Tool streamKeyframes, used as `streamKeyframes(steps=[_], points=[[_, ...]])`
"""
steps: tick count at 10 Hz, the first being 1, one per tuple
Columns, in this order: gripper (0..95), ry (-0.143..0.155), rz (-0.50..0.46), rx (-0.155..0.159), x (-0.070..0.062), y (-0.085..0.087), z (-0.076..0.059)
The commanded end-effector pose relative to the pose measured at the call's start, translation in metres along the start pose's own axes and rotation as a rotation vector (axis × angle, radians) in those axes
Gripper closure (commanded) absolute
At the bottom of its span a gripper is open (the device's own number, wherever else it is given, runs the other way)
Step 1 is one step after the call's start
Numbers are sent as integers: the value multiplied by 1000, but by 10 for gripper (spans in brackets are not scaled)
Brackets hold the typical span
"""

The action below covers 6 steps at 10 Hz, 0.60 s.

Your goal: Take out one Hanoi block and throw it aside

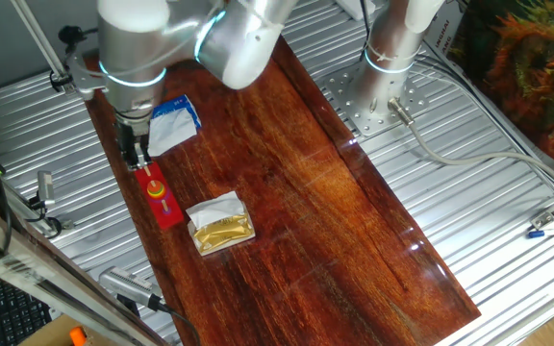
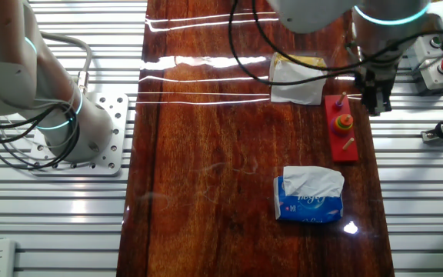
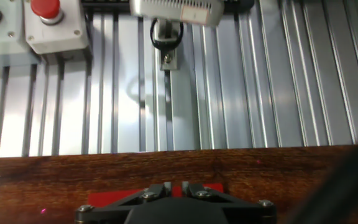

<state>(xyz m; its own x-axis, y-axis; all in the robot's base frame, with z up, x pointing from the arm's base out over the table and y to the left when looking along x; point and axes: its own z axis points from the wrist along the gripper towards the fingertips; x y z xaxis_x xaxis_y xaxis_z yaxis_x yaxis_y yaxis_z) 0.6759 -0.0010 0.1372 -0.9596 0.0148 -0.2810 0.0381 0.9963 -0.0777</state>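
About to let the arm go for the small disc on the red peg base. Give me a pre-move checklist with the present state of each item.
1. Hanoi block on a peg of the red base: ok, an orange-red disc sits there above a yellow disc.
2. Gripper lined up over the block: not ok, in the other fixed view it hangs beside the base's far end.
3. Jaws open: cannot tell; the fingertips look close together in the hand view.
4. Gripper empty: ok, the tips hold nothing.
5. Neighbours off the base: ok, the blue tissue pack and the gold packet lie apart from it.
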Motion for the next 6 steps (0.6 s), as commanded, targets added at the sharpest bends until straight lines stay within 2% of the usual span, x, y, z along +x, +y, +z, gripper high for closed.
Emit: streamKeyframes(steps=[1, 2, 3, 4, 5, 6], points=[[0, -26, 8, 62, 1, -1, 3], [0, -25, 13, 43, 3, -2, 6], [0, 5, 22, -2, 3, -2, 6], [0, 83, 32, -53, 3, -2, 6], [0, 156, 26, -60, 3, -2, 7], [0, 243, 14, -88, 3, -2, 7]])
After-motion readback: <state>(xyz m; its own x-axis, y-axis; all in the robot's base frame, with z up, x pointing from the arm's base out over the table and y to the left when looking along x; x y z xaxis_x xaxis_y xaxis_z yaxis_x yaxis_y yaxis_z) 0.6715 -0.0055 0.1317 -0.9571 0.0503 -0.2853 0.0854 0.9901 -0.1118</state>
